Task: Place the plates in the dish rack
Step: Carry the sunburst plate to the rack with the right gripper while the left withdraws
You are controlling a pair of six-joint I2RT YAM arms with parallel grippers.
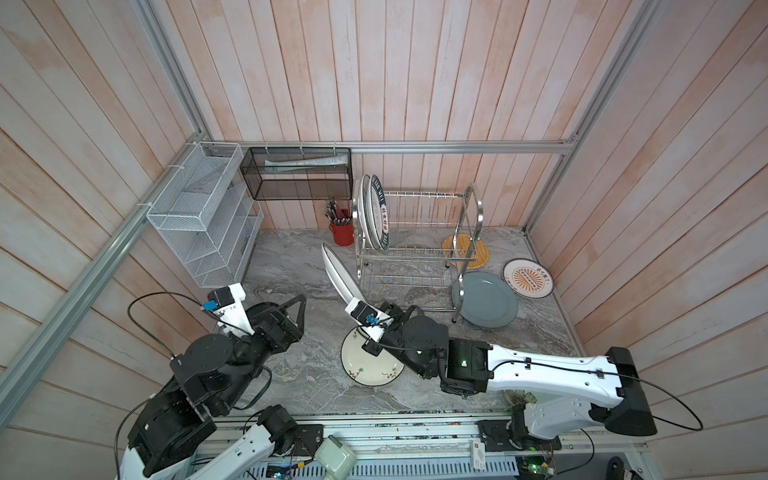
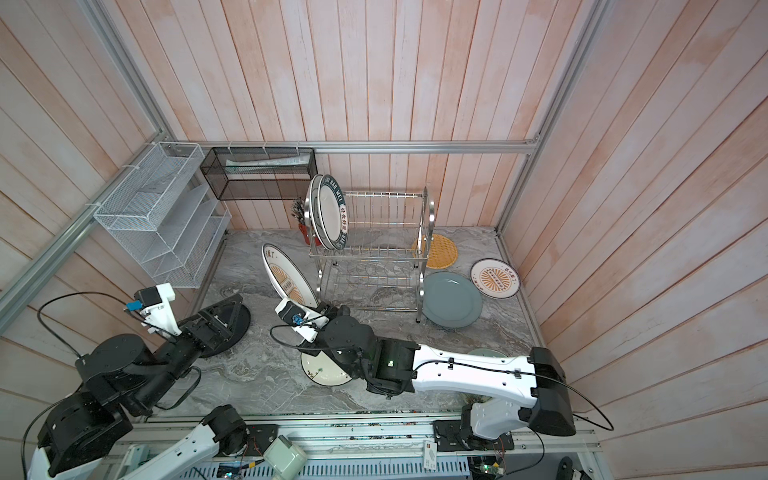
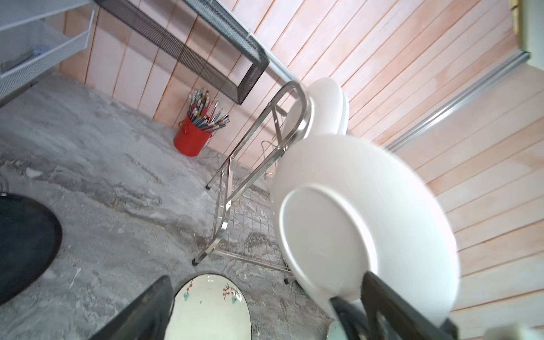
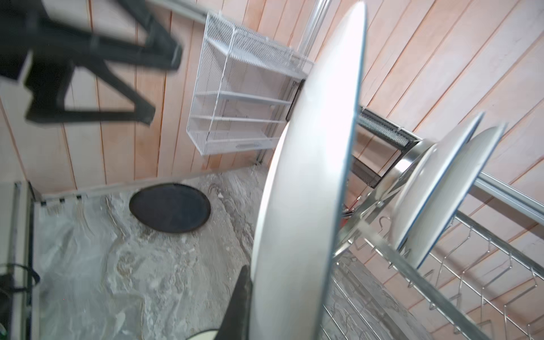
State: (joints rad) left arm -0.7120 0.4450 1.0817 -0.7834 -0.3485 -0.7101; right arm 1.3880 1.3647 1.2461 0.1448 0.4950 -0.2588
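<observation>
My right gripper (image 1: 360, 306) is shut on the lower rim of a white sunburst plate (image 2: 286, 274), holding it on edge just left of the dish rack (image 1: 415, 249). Two plates (image 2: 328, 216) stand in the rack's upper tier. My left gripper (image 2: 230, 309) hangs open over a black plate (image 4: 170, 207), holding nothing. A cream floral plate (image 1: 370, 368) lies flat under the right wrist. A grey-blue plate (image 1: 488, 299) lies flat at the rack's right end. An orange lattice plate (image 1: 463, 249) and another sunburst plate (image 1: 528, 277) lie beyond it.
A white mesh organiser (image 1: 203, 216) and a black mesh basket (image 1: 297, 174) hang on the back-left walls. A red cup of pens (image 1: 341, 233) stands left of the rack. A pale green plate (image 2: 486, 353) peeks out under the right arm. Plank walls close three sides.
</observation>
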